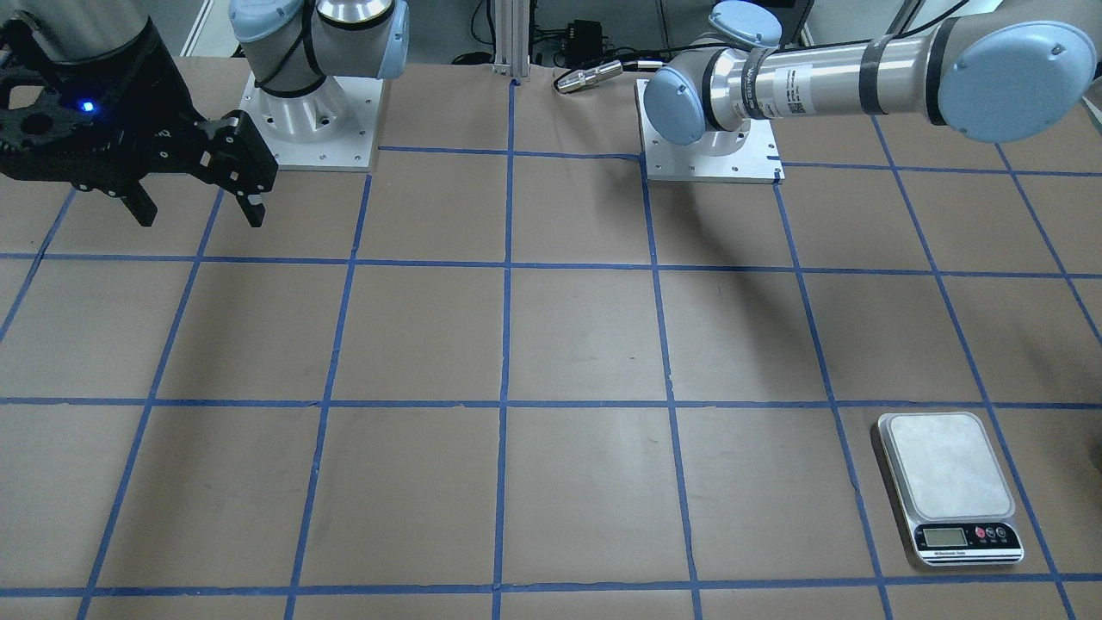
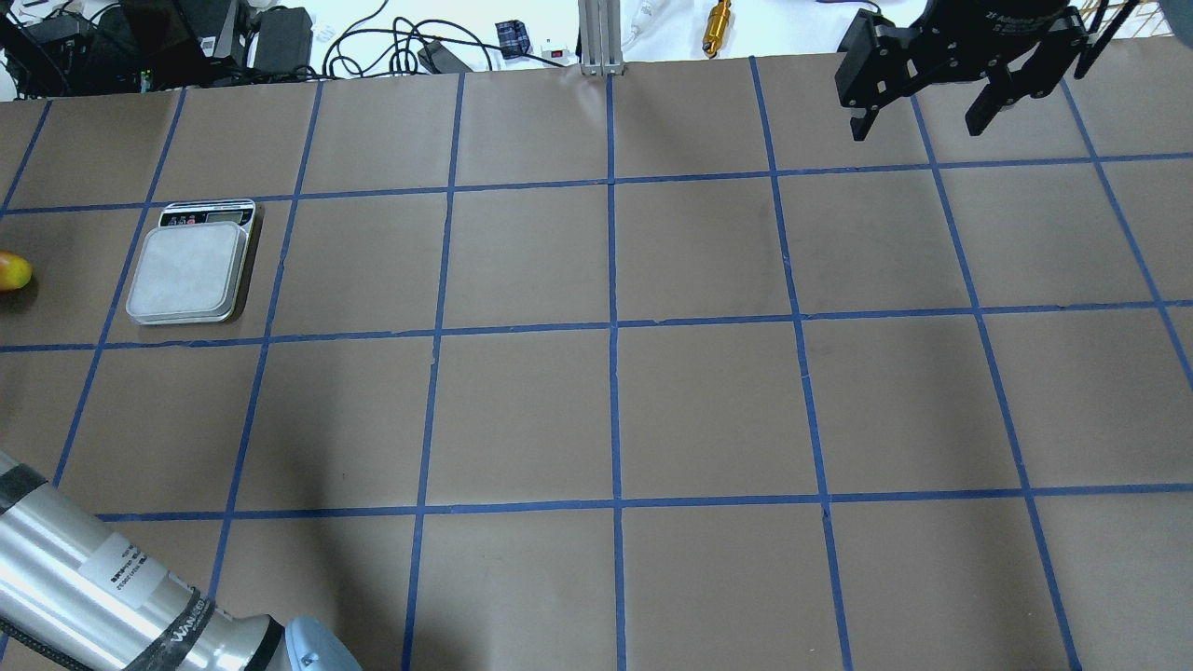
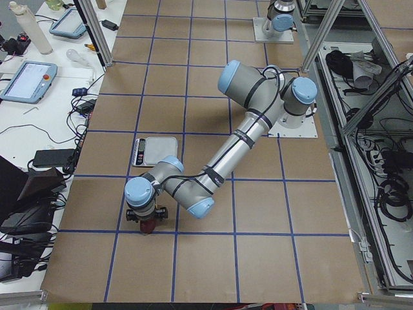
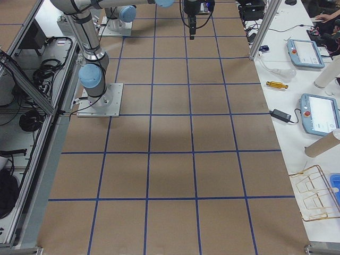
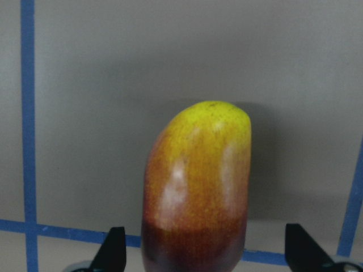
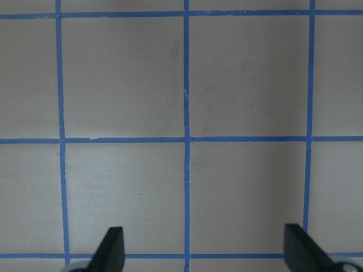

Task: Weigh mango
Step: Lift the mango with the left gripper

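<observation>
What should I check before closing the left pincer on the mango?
1. Left pincer open: ok, fingers wide apart.
2. Mango between them: ok, roughly centred.
3. Scale platform bare: ok.
4. Scale display zeroed: cannot tell, too small to read.
5. Right pincer away from mango and scale: ok, open, at the table's opposite end.

A brown paper-covered table (image 2: 708, 410) gridded with blue tape (image 2: 612, 326) fills the workspace, with an aluminium post (image 2: 596, 33), a brass cylinder (image 2: 719, 16) and tangled black cables (image 2: 373, 47) at its far edge, while two teach pendants (image 4: 305, 53) and a wire rack (image 4: 313, 194) sit on the side bench.
</observation>
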{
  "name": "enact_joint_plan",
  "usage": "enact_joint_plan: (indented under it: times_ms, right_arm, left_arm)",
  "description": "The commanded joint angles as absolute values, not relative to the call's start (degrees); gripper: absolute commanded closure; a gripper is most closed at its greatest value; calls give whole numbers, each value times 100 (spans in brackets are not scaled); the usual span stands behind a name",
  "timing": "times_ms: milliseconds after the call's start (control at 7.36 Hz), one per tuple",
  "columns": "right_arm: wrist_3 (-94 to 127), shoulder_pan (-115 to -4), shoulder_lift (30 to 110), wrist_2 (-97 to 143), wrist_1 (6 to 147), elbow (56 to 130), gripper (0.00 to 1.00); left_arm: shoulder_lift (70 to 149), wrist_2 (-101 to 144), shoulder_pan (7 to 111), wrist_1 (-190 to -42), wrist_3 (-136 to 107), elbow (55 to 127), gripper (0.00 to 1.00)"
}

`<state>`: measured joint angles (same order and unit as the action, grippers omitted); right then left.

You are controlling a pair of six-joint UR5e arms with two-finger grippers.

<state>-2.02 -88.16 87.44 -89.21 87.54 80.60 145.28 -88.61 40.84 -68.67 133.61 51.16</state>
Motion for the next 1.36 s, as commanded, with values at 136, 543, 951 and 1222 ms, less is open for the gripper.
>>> enact_joint_plan:
  times_ms: [136,543,951,1222]
  right_arm:
    - [-202,-8815,8736,-8921,8754,8060,0]
    - [-202,-8815,8736,-8921,8754,8060,0]
    - [-202,-8807,8745,-8921,8754,8060,0]
    - [-202,-8815,8745,-8921,8754,8060,0]
  left_arm:
    - [14616,-8632,4078,-6803,13560,5106,1]
    - [14757,-8447,4078,-6584,13562,5106,2]
    - [14757,-8438,4078,-6600,13570,5115,78]
    - [14556,-8473,4087,-6862,13465,5211,100]
